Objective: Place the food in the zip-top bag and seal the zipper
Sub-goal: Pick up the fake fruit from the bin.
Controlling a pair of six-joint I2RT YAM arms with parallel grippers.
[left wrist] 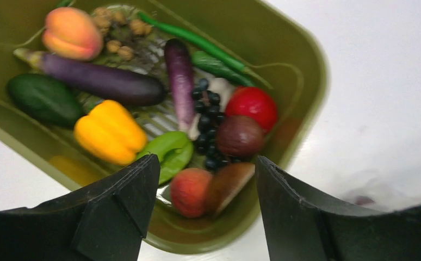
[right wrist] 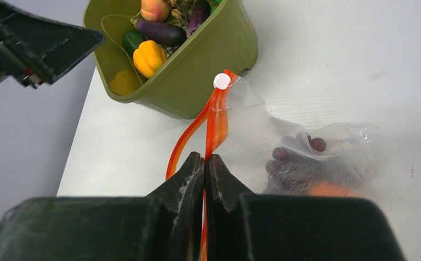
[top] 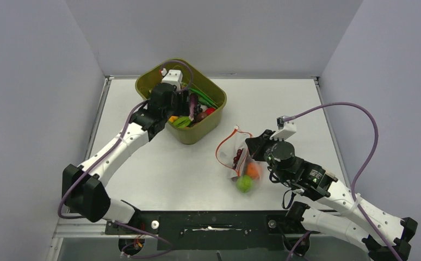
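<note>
Left gripper [left wrist: 205,163] wide open, empty, over tub [left wrist: 306,109]; food [left wrist: 110,133] just ahead, between fingers. Right gripper [right wrist: 204,163] pinched tight on zipper [right wrist: 216,117], strip running straight away; zip-top bag [right wrist: 306,147] ahead-right.

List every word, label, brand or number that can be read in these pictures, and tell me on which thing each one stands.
No text can be read in any view.
White slider on the zipper: blank.
Zip-top bag: no print visible.
Olive-green tub: no label visible.
Small green marks on the right arm: too small to tell whether they are text.
</note>
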